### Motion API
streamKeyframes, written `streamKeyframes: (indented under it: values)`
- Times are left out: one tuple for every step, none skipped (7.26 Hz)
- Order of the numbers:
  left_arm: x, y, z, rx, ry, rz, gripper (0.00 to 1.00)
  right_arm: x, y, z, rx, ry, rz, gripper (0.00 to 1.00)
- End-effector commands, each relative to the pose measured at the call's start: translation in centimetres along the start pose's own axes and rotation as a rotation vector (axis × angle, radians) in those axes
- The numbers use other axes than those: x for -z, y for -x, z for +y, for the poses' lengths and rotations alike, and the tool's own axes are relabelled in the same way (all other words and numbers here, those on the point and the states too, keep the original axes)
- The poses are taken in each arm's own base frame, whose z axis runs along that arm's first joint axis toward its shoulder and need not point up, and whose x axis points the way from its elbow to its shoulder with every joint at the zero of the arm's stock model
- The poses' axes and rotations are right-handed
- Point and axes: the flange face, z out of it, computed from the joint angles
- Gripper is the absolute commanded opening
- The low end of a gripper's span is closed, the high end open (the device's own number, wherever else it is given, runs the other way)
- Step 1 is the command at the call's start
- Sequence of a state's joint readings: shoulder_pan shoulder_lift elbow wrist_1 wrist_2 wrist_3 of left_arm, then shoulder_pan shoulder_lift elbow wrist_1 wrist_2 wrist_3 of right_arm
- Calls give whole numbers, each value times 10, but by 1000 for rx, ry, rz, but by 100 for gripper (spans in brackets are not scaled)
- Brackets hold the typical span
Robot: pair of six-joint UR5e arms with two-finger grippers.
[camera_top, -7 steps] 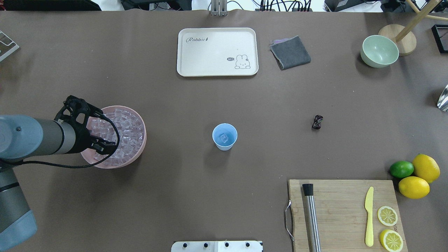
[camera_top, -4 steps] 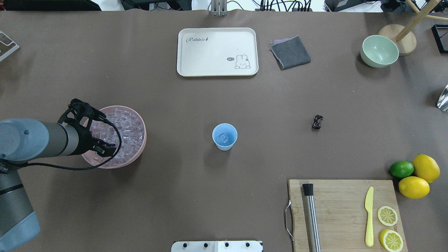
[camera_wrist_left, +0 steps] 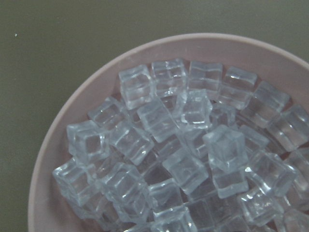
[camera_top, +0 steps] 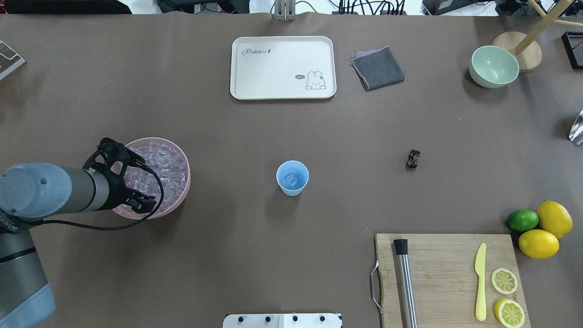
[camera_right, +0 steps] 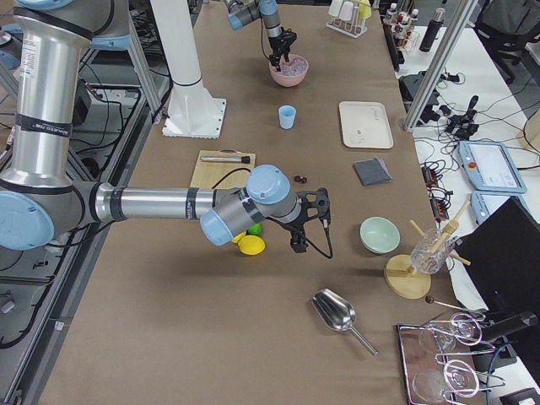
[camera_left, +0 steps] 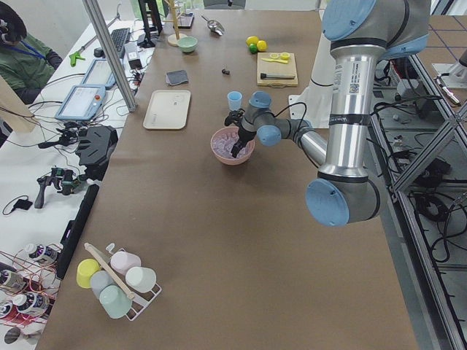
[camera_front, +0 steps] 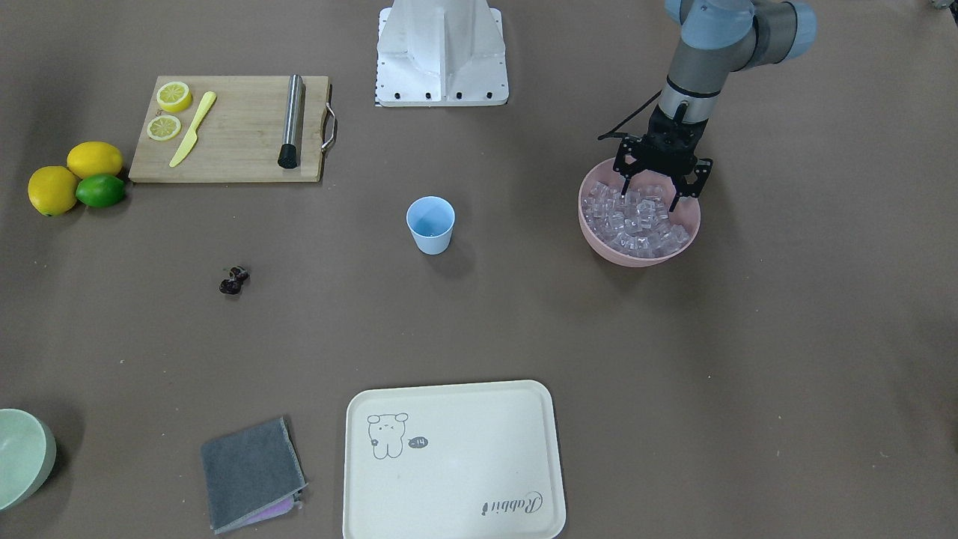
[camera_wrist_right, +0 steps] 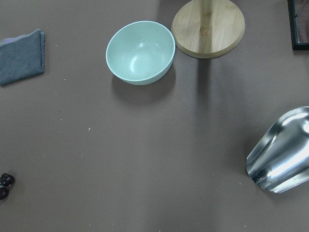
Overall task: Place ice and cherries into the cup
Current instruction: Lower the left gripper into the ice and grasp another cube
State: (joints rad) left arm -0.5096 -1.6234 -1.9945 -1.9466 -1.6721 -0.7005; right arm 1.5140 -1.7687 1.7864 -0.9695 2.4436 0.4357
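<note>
Left tool hangs over the pink bowl, fingers spread wide and grasping nothing, tips just above the ice heaped inside; one cube lies in the cup, which stands upright on the counter, well apart from the bowl. Cherries lie on the counter beyond the cup, on the side away from the bowl. Right tool shows only from the side, above the lemons and lime; its fingers are spread open. Nearby: board carrying knife, lemon slices and metal rod; tray, cloth, green bowl and scoop along the operators' side.
</note>
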Motion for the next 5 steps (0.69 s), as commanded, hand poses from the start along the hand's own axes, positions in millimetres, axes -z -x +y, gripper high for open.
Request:
streamKeyframes:
  values:
    - [-5,-7,4,-1,12,7,87,0,0,0,1,0,0,100]
    - [-5,-8,5,-3,14,8,88,0,0,0,1,0,0,100]
    - [-11,-8,5,-2,19,3,88,0,0,0,1,0,0,100]
    - [-19,-15,-3,-4,18,6,88,0,0,0,1,0,0,100]
    - [-21,-18,-8,-3,13,9,88,0,0,0,-1,0,0,100]
